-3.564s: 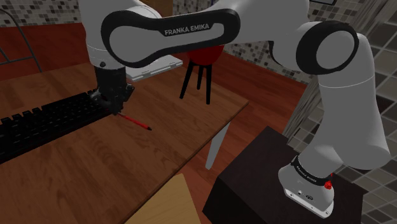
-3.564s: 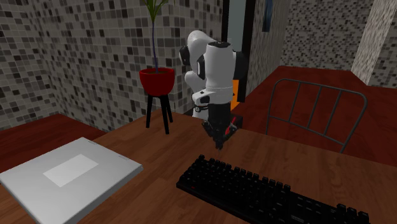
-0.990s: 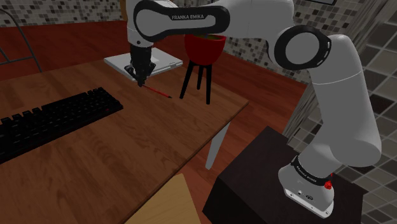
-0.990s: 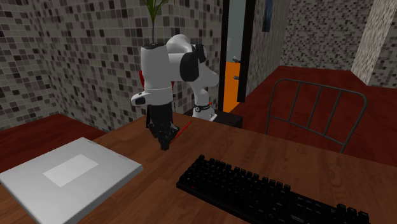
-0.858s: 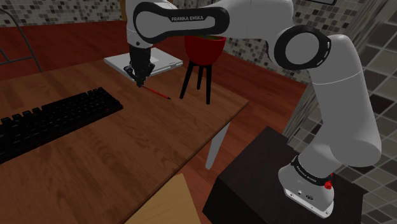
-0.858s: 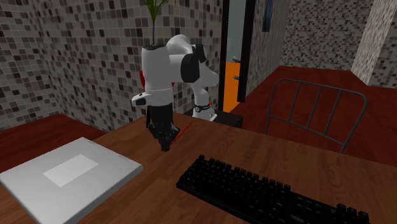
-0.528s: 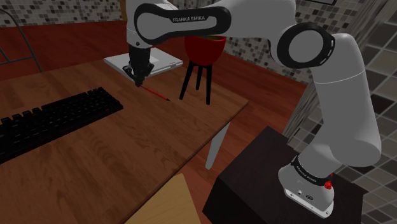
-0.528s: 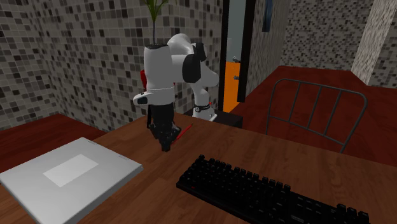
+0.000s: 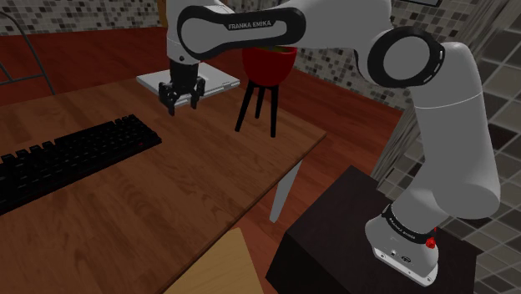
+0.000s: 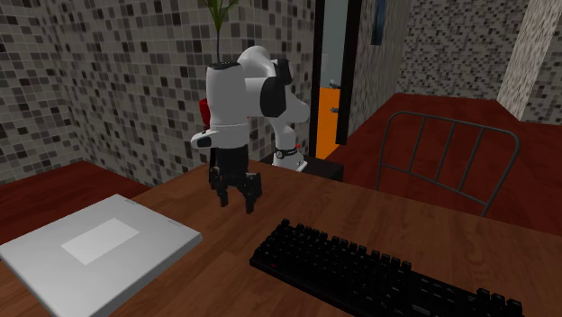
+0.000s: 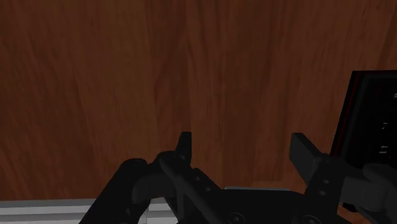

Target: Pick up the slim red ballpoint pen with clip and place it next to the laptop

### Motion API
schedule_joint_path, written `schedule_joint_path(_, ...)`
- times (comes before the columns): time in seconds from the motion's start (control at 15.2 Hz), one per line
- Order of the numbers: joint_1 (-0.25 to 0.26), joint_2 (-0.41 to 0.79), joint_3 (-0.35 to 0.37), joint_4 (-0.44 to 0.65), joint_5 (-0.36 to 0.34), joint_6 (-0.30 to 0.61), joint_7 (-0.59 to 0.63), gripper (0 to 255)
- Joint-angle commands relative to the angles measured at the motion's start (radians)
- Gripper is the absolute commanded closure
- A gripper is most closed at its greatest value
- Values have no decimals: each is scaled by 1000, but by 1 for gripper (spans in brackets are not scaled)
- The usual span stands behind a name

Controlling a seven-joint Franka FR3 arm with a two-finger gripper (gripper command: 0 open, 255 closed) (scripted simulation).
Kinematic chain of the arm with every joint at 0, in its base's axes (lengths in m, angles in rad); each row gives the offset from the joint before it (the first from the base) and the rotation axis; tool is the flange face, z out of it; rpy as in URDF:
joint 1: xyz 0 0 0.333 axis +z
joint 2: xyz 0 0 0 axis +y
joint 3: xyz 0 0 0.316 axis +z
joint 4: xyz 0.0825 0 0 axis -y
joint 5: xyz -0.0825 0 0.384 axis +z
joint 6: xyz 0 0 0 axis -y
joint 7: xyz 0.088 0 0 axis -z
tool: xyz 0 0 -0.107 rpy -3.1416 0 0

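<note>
My black gripper [image 9: 182,105] hangs open just above the wooden table [image 9: 209,184], its fingers pointing down with nothing between them. It is beside the near edge of the closed grey laptop [image 9: 214,78], between the laptop and the black keyboard [image 9: 67,159]. In the second exterior view the gripper [image 10: 236,203] hovers over bare wood, with the laptop [image 10: 90,243] to its left and the keyboard [image 10: 378,275] to its lower right. Seen from the wrist, the gripper [image 11: 242,143] frames only brown wood, with a grey strip of the laptop [image 11: 38,210] on one side and the keyboard's corner [image 11: 375,114] on the other.
A red plant pot [image 9: 267,65] on a black stool [image 9: 259,107] stands on the table by its edge, near the laptop. A metal chair [image 10: 441,153] sits at the table's far side. The dark stand [image 9: 359,242] is at the shoulder view's lower right.
The fingers, shut on the red pen half a second ago, have sprung apart. The pen that stuck out from them is gone from between them. The arm has hardly moved.
</note>
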Motion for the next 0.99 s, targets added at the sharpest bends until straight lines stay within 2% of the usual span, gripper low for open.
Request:
schedule_joint_path(0.0,-12,22,-7,-31,1,9,-2,0)
schedule_joint_path(0.13,2,57,-11,35,-5,-21,-5,0)
schedule_joint_path(0.4,8,33,-6,123,5,-131,-14,0)
schedule_joint_path(0.92,8,33,-6,123,5,-131,-14,0)
